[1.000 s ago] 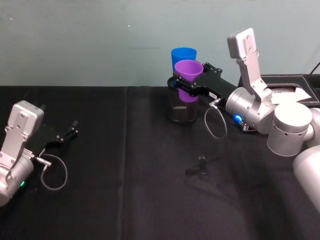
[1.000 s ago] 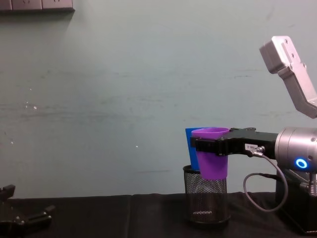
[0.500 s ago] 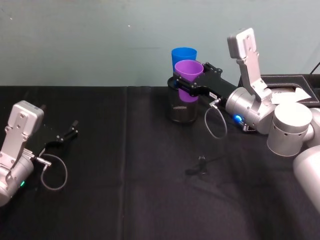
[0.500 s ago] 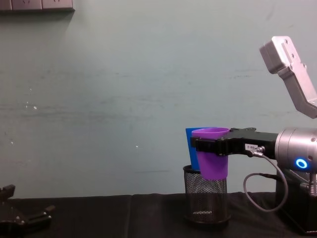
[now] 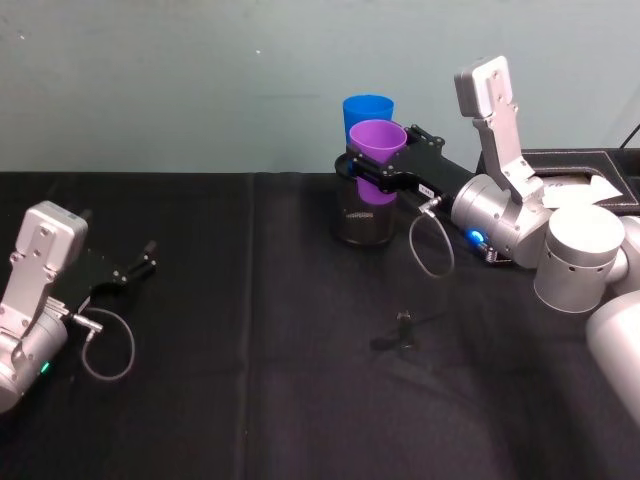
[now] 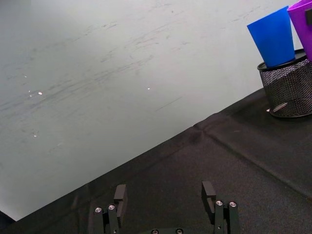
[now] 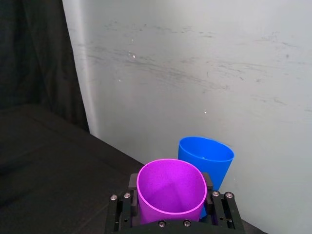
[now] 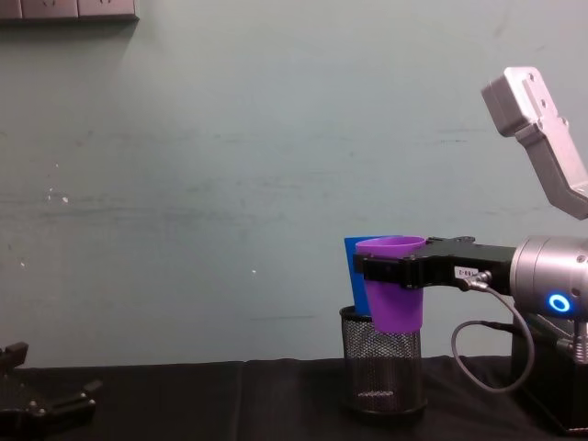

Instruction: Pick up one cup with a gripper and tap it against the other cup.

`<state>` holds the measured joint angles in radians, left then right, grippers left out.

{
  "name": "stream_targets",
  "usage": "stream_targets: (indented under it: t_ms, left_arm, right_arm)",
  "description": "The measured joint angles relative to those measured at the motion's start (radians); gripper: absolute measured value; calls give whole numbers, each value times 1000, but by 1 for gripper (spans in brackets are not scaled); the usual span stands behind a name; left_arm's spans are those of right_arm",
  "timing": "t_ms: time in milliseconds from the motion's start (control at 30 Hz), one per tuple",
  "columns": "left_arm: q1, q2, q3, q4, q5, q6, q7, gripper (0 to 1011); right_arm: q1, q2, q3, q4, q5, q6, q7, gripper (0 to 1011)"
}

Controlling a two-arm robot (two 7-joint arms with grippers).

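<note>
I have the right gripper (image 5: 380, 165) at upper centre of the head view, jaws pinching the purple tumbler (image 5: 378, 140) above the black mesh cylinder (image 5: 362, 225). The blue tumbler (image 5: 367, 110) stands in that cylinder just behind the purple one; contact, can't tell. Left gripper (image 5: 146, 257) idle at far left over the counter (image 5: 300, 350), jaws spread.

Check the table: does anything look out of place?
A small black claw-like part lies loose on the black tablecloth in front of the black wire-mesh cylinder. The bright blue plastic tumbler stands in that cylinder; the right hand holds the purple plastic tumbler beside it.
</note>
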<state>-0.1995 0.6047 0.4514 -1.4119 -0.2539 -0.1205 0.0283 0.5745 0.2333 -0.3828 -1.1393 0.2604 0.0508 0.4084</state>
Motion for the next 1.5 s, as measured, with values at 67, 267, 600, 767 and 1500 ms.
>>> stream_targets:
  t_ms: [67, 267, 600, 767, 1500]
  left_arm:
    - [0, 0, 0, 0, 0, 0, 0, 1000]
    - [0, 0, 0, 0, 0, 0, 0, 1000]
    - [0, 0, 0, 0, 0, 0, 0, 1000]
    - [0, 0, 0, 0, 0, 0, 0, 1000]
    - [0, 0, 0, 0, 0, 0, 0, 1000]
  right_arm:
    - [0, 0, 0, 0, 0, 0, 0, 739]
    - [0, 0, 0, 0, 0, 0, 0, 741]
    - [0, 0, 0, 0, 0, 0, 0, 739]
    - [0, 0, 0, 0, 0, 0, 0, 739]
    - [0, 0, 0, 0, 0, 0, 0, 739]
